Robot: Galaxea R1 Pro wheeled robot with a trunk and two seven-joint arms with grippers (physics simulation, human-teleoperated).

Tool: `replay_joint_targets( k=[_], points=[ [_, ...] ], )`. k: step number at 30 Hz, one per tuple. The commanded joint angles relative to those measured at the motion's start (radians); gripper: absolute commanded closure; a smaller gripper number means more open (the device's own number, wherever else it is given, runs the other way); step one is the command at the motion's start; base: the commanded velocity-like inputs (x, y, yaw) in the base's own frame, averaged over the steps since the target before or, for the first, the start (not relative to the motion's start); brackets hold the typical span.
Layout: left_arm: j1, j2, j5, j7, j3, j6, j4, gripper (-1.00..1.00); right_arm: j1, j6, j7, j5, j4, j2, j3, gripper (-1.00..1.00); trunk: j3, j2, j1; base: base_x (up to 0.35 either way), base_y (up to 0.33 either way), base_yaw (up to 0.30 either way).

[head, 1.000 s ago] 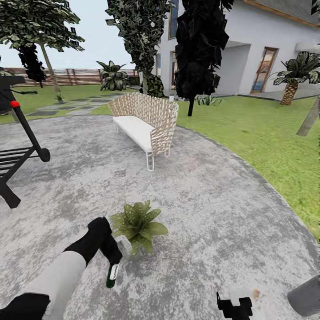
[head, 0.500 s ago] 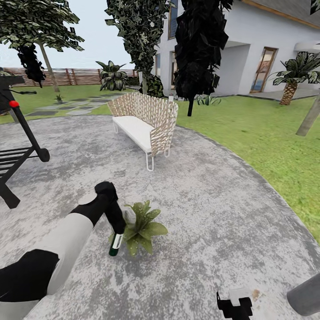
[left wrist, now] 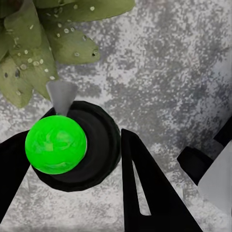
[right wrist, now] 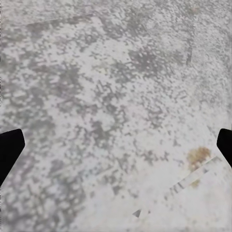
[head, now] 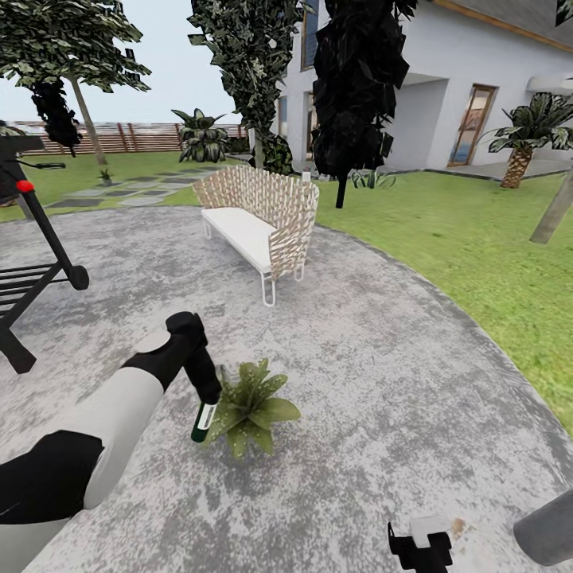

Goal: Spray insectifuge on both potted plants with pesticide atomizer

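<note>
Left gripper [head: 208, 402] clamped on the pesticide atomizer [head: 203, 422] beside the potted plant [head: 251, 404]; likely light, rigid, slick plastic, best gripped round the bottle body.

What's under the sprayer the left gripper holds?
The sprayer hangs in the left gripper over the potted plant's left edge and grey patio. Leaves hide the pot; the nozzle can be made out.

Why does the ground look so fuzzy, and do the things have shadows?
In the right wrist view the grey patio is a grainy, smeared blur. In the head view the potted plant and wicker sofa cast no clear shadows; the light is flat. In the left wrist view the potted plant looks sharper, with spotted leaves.
</note>
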Motion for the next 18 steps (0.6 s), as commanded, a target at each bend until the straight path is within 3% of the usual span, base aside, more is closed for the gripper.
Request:
replay_joint_targets(
  k=[1,3,4,5,10,13,18],
  points=[
    [0.000,0.002,-0.007,-0.008,-0.001,0.010,-0.001,1.00,-0.001,-0.004,-0.003,0.010,0.001,0.001,-0.006,-1.00,-0.001,0.000,0.000,0.000,0.000,0.000],
    [0.002,0.004,-0.007,-0.008,-0.001,0.009,0.001,1.00,-0.001,-0.004,-0.004,0.010,0.001,0.005,-0.006,-1.00,-0.001,0.000,0.000,0.000,0.000,0.000],
    [0.014,0.006,-0.043,-0.008,0.000,0.009,0.045,1.00,-0.001,-0.004,-0.004,0.010,0.001,0.005,-0.006,-1.00,-0.001,0.000,0.000,0.061,0.000,0.000],
    [0.016,0.003,-0.111,-0.008,0.004,0.012,0.075,1.00,-0.001,-0.004,-0.004,0.010,0.001,0.005,-0.006,-1.00,-0.001,0.000,0.000,0.296,0.000,0.000],
    [0.016,0.001,-0.115,-0.008,0.006,0.011,0.077,1.00,-0.001,-0.004,-0.005,0.010,0.002,0.005,-0.006,-1.00,-0.001,0.000,0.000,0.282,-0.126,0.008],
    [0.016,-0.001,-0.118,-0.008,0.003,0.010,0.077,1.00,-0.001,-0.004,-0.005,0.010,0.002,0.005,-0.006,-1.00,-0.001,0.000,0.000,0.174,-0.229,0.191],
    [0.016,-0.003,-0.119,-0.008,0.004,0.012,0.077,1.00,-0.001,-0.004,-0.004,0.010,0.003,0.006,-0.006,-1.00,-0.001,0.000,0.000,-0.015,-0.211,0.062]
  ],
)
